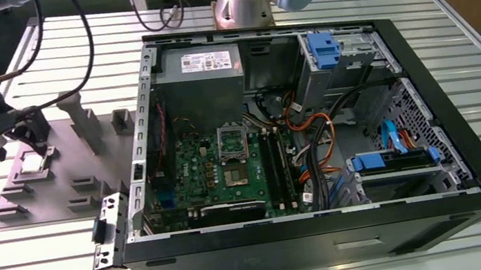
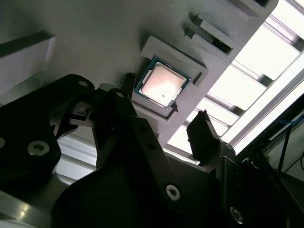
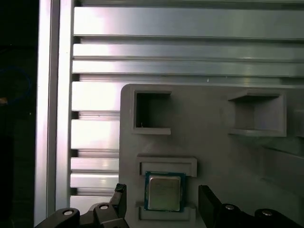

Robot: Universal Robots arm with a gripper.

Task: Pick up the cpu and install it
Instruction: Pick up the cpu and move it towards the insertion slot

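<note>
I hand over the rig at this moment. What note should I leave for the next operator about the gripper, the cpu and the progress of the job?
The gripper is open and low over the grey fixture plate, one finger on each side of the cpu, not closed on it.
The cpu lies flat in its holder on the plate, outside the computer case.
Done: the gripper is in place at the cpu.
Left: the cpu is not yet lifted and not yet installed on the green motherboard.
</note>
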